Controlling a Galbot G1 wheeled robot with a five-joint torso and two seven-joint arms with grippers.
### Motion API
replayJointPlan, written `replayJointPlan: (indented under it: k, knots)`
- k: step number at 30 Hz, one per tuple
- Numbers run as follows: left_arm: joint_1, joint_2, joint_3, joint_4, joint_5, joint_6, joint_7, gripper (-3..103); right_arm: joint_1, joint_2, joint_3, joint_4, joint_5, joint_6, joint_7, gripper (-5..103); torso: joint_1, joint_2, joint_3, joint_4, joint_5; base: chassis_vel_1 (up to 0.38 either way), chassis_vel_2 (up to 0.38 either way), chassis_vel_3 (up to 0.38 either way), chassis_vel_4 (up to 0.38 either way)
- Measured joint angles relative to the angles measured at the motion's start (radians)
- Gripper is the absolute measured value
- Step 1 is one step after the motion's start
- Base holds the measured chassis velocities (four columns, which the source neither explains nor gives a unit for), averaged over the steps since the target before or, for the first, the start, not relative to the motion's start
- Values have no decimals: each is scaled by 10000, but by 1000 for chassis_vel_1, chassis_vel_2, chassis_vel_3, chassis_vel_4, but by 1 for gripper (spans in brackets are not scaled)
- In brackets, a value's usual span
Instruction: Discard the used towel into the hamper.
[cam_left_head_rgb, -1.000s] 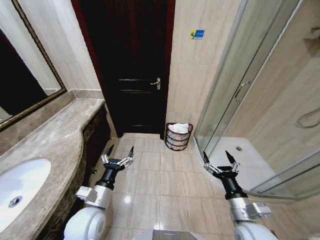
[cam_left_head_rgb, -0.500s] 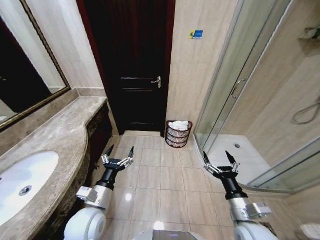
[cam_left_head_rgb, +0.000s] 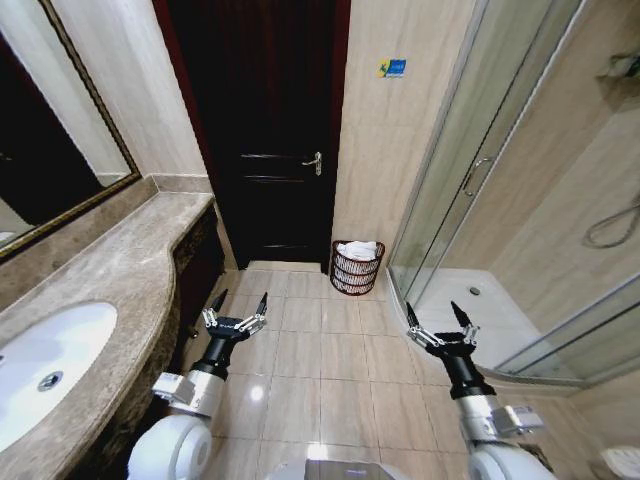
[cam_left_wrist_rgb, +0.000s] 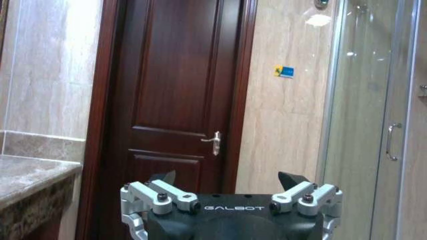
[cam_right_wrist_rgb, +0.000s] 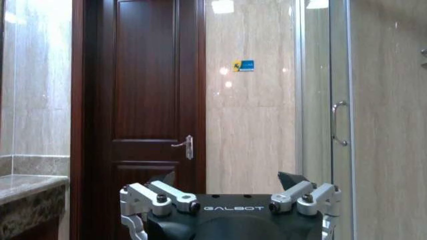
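- Ahead, the hamper (cam_left_head_rgb: 357, 268) is standing on the tiled floor (cam_left_head_rgb: 320, 360) against the beige wall, just beside the dark wooden door (cam_left_head_rgb: 262, 130) and near the corner of the glass shower enclosure (cam_left_head_rgb: 470, 190).
- A white towel (cam_left_head_rgb: 358, 251) is lying inside the hamper, showing above its rim.
- The left gripper (cam_left_head_rgb: 237, 307) is hovering over the floor with its two fingers spread apart and nothing between them; the hamper is sitting well beyond it and off to its right.
- The right gripper (cam_left_head_rgb: 438, 316) is hanging at a similar height, fingers likewise apart and empty; the hamper is lying well beyond it and to its left, roughly between the two grippers' lines.
- Bare floor tiles are stretching between both grippers and the hamper, with nothing standing in the way.
- To the left of the left gripper, the marble counter (cam_left_head_rgb: 110, 270) with its white sink (cam_left_head_rgb: 40, 365) is running along the wall under a framed mirror (cam_left_head_rgb: 50, 150).
- A small blue sign (cam_left_head_rgb: 393, 68) is sitting high on the wall above the hamper.
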Motion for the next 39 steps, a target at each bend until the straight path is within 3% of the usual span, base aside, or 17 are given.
replayJointPlan:
  k: [39]
  knots:
    - [0,0,0,0,0,0,0,100,0,0,0,0,0,0,0,100,-3,0,0,0,0,24,-23,-23,24]
